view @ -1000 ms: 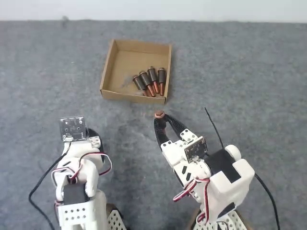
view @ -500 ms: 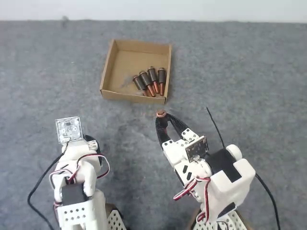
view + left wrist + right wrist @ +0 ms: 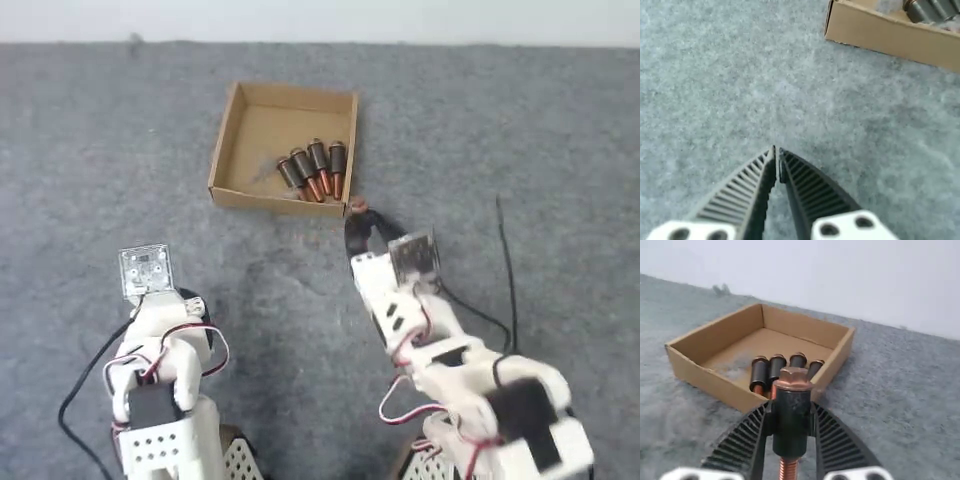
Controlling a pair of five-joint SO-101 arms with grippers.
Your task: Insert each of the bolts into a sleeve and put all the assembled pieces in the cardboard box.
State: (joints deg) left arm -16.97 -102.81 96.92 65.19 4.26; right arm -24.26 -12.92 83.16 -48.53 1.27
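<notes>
Grey felt-like mat (image 3: 150, 120) covers table (slightly mottled); plain white wall (image 3: 840, 270) behind.

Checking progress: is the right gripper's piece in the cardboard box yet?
Out. The right gripper holds the piece just short of the cardboard box's near wall.

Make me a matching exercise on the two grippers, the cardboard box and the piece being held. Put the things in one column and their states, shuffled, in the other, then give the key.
Things
1. left gripper
2. right gripper
3. cardboard box
4. held piece

States
A. black, with a copper-coloured head
B. contains four assembled pieces
C. shut on nothing, over the carpet
D. shut on the held piece, close to a corner of the box

Pairs: 1-C, 2-D, 3-B, 4-A
</notes>
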